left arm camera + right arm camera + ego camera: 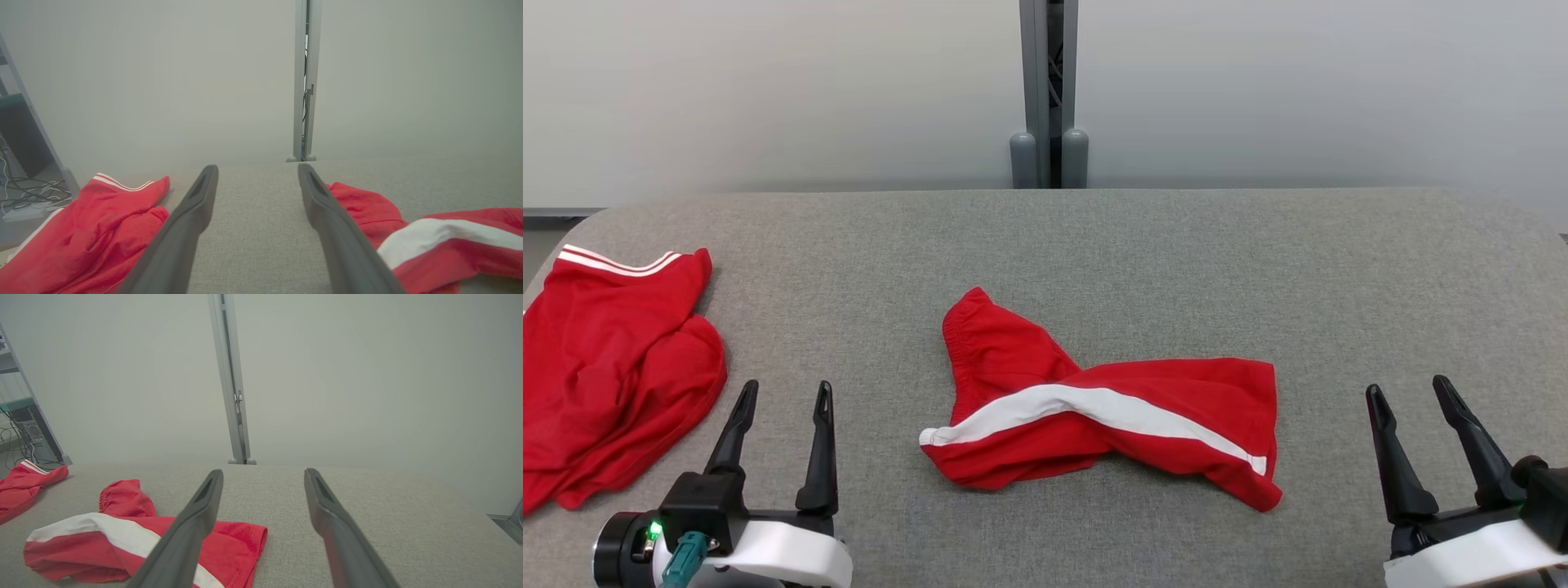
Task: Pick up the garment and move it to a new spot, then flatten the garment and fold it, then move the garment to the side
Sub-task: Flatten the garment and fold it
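While the left gripper and right gripper hang at the near edge of the grey fabric-covered table, jaws spread and empty, the crumpled red garment with 1 white stripe lies mid-table between them, a second red cloth at the left edge, and a pale wall and grey post beyond.
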Available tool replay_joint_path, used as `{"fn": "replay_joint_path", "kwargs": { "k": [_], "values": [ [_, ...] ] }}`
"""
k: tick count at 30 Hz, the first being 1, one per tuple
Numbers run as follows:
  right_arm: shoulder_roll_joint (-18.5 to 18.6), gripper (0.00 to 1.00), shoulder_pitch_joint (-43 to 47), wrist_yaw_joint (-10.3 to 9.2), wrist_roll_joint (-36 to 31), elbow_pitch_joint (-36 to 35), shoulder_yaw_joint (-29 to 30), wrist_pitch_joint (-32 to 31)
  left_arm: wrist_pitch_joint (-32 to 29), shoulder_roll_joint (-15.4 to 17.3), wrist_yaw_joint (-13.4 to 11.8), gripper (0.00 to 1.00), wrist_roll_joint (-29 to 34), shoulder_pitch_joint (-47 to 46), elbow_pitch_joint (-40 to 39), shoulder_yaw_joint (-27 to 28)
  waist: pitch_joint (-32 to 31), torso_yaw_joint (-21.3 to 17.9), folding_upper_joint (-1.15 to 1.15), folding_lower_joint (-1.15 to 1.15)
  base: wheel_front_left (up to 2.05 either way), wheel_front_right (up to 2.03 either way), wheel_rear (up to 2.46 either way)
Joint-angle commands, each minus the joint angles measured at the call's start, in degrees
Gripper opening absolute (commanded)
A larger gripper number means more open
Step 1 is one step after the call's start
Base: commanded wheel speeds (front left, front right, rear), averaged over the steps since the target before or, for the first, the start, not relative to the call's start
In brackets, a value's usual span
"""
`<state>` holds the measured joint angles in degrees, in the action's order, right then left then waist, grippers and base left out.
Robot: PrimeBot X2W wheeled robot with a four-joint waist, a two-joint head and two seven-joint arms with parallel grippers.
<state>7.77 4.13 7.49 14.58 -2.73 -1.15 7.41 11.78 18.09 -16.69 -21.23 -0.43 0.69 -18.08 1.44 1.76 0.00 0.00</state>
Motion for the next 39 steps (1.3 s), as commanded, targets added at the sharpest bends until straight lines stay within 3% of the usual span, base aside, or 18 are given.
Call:
{"fn": "replay_joint_path", "kwargs": {
  "k": [1, 14, 20, 22, 37, 38, 39],
  "values": [
    [0.14, 1.00, 0.36, 0.02, 0.46, -0.08, -0.06, -0.15, -0.11, 0.37, -0.05, 1.00, -0.24, -0.06, 0.14, -0.06, -0.06, -0.04, 0.00, 0.00, 0.00, 0.00, 0.00],
    [-0.73, 1.00, -0.82, 0.02, 1.00, -0.32, -0.43, 0.04, -1.66, 0.39, 1.41, 1.00, -0.87, -2.87, 0.24, -1.54, 1.37, -0.18, 0.00, 0.00, 0.00, 0.00, 0.00],
    [-0.47, 1.00, -1.90, 0.02, 1.34, -0.58, -0.73, -0.07, -4.50, -0.22, 5.38, 1.00, -2.21, -7.14, 2.12, -4.13, 3.65, -0.29, 0.00, 0.00, 0.00, 0.00, 0.00],
    [-0.26, 1.00, -2.76, 0.02, 1.57, -0.13, -1.41, 0.31, -7.43, -0.92, 8.13, 1.00, -4.18, -9.20, 4.78, -5.60, 4.91, -0.83, 0.00, 0.00, 0.00, 0.00, 0.00],
    [-0.43, 1.00, -4.83, 0.02, 2.58, 2.99, -3.16, 1.79, -17.70, -3.50, 13.44, 1.00, -12.05, -11.01, 15.62, -8.06, 7.96, -3.00, 0.00, 0.00, 0.00, 0.00, 0.00],
    [-0.42, 1.00, -4.85, 0.02, 2.62, 3.08, -3.10, 1.84, -17.93, -3.37, 13.54, 0.82, -12.06, -11.11, 15.66, -8.08, 8.06, -3.09, 0.00, 0.00, 0.00, 0.00, 0.00],
    [-0.45, 1.00, -4.78, 0.02, 2.67, 3.37, -2.83, 1.72, -18.12, -3.37, 13.60, 0.49, -12.47, -11.00, 15.60, -8.02, 8.17, -3.18, 0.00, 0.00, 0.00, 0.00, 0.00]
  ]
}}
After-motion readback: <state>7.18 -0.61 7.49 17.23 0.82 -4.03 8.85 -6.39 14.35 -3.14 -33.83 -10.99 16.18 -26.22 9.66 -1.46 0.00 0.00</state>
